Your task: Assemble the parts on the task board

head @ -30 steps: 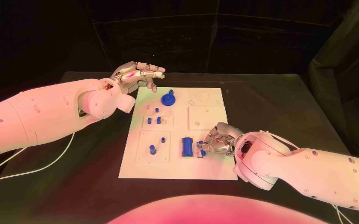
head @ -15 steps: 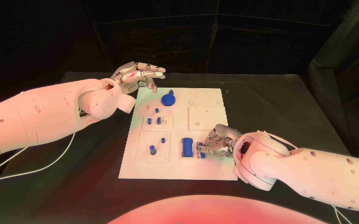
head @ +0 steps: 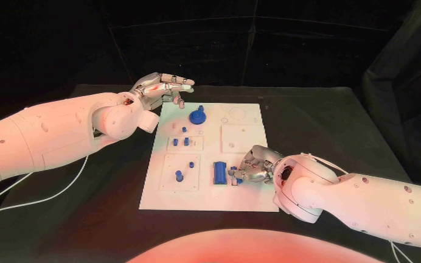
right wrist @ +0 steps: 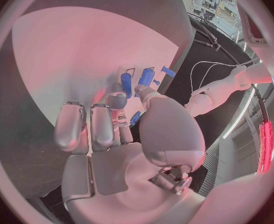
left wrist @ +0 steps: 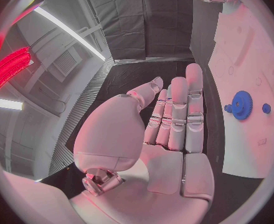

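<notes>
Table: we are seeing black table [head: 333, 123] carrying the white task board [head: 250, 199].
Right hand [head: 248, 167]: pinching a small blue part [right wrist: 134, 118].
Left hand [head: 162, 89]: hovering, fingers straight, empty.

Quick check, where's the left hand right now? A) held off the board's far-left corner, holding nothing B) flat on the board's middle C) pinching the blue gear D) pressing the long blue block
A: the left hand hangs beside the far-left corner of the task board with fingers straight and nothing in them, and the blue gear sits untouched on the board.
</notes>
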Controlling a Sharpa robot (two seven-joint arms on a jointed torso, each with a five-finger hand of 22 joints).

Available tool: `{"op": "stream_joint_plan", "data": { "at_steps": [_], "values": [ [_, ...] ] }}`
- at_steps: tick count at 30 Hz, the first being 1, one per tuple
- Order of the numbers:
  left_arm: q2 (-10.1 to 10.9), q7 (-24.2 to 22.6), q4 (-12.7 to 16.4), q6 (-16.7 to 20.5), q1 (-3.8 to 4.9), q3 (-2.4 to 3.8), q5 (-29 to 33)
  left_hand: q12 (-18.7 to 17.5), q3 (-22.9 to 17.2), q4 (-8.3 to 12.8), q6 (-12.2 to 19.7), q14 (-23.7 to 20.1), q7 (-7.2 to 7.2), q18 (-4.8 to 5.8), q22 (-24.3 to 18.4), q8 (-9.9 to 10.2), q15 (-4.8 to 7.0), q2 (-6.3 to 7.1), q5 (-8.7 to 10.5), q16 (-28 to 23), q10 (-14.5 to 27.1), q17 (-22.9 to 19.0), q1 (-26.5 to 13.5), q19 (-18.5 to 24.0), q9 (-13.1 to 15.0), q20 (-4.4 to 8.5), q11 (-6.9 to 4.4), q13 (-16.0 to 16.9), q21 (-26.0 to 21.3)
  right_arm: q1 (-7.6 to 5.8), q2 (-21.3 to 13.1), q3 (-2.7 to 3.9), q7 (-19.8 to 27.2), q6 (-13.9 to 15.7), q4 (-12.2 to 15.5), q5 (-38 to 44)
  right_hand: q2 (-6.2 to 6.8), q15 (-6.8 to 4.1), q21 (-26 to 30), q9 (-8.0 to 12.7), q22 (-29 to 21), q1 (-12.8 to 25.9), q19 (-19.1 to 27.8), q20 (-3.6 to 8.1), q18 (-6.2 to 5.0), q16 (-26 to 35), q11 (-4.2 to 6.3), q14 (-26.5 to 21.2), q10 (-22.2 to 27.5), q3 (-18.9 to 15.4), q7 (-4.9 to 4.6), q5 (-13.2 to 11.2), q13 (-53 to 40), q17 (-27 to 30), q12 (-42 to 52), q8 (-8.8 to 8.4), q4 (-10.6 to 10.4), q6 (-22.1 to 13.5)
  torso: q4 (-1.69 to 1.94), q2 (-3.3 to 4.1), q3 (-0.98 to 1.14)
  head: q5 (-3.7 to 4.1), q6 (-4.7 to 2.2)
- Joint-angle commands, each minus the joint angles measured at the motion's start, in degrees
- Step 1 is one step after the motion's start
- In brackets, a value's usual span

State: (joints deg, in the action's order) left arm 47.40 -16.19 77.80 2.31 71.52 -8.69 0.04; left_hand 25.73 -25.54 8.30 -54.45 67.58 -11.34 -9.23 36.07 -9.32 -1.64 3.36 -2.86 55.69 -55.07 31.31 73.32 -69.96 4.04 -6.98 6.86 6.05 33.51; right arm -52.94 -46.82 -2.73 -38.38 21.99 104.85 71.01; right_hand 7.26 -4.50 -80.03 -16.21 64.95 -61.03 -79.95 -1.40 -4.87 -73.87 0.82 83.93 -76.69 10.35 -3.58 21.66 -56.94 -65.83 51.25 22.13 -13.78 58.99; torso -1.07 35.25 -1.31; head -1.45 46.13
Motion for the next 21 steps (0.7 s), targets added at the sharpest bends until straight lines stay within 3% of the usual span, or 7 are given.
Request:
{"op": "stream_joint_plan", "data": {
  "at_steps": [1, 12, 21],
  "values": [
    [0.0, 0.0, 0.1, -0.6, 0.11, 0.04, -0.1, 0.2, 0.1, 0.2, 0.5, -0.3, -0.08, -1.13, -0.1, -0.3, 0.03, -0.02, 0.07, 0.3, 0.3, -0.1, 0.3, 0.3, -0.1, 0.04, 0.05, -0.1, -0.2, -0.06, 0.1, 0.01, 0.5, 0.0, 0.1, -0.3, 0.12, -0.21, 0.0, -0.1, -0.1, 1.3, -0.1, -0.12, 0.04, 0.1, 0.02, 2.2, -0.3, -2.2, 0.03, -0.8, -0.1, 0.0, 0.0, 0.22, -0.7, 0.2, -0.01, 0.00, 0.01, 0.04, 0.08],
    [0.1, 0.2, 0.1, -0.6, 0.12, 0.04, -0.1, 0.2, 0.1, 0.2, 0.5, -0.3, -0.08, -1.13, -0.1, -0.3, 0.03, -0.02, 0.07, 0.3, 0.3, -0.1, 0.3, 0.3, -0.1, 0.04, 0.05, -0.1, -0.2, -0.06, 0.0, 0.01, 0.8, -0.7, 0.5, -0.5, -0.85, -0.29, -0.1, -0.3, 0.3, 1.6, -0.3, -0.06, 0.11, -0.2, 0.12, 2.2, -0.4, -4.5, 0.17, -1.4, -0.5, -0.4, 0.3, 0.35, -1.5, 0.4, -0.01, -0.05, 0.04, 0.16, 0.19],
    [0.0, 0.2, -0.2, -0.7, 0.12, 0.04, -0.1, 0.2, 0.1, 0.2, 0.5, -0.3, -0.09, -1.13, -0.1, -0.3, 0.03, -0.03, 0.07, 0.3, 0.4, -0.1, 0.3, 0.3, -0.1, 0.03, 0.05, -0.1, -0.2, -0.06, -0.5, 0.01, 0.8, -1.2, 1.3, -0.5, -3.01, -0.59, -0.5, -0.8, 1.3, 2.2, -0.7, 0.19, 0.28, -1.1, 0.52, 2.5, -1.3, -6.8, 0.64, -0.6, -1.8, -1.8, 1.7, 0.97, -2.6, 1.5, -0.06, -0.08, 0.06, 0.45, 0.10]
  ]
}}
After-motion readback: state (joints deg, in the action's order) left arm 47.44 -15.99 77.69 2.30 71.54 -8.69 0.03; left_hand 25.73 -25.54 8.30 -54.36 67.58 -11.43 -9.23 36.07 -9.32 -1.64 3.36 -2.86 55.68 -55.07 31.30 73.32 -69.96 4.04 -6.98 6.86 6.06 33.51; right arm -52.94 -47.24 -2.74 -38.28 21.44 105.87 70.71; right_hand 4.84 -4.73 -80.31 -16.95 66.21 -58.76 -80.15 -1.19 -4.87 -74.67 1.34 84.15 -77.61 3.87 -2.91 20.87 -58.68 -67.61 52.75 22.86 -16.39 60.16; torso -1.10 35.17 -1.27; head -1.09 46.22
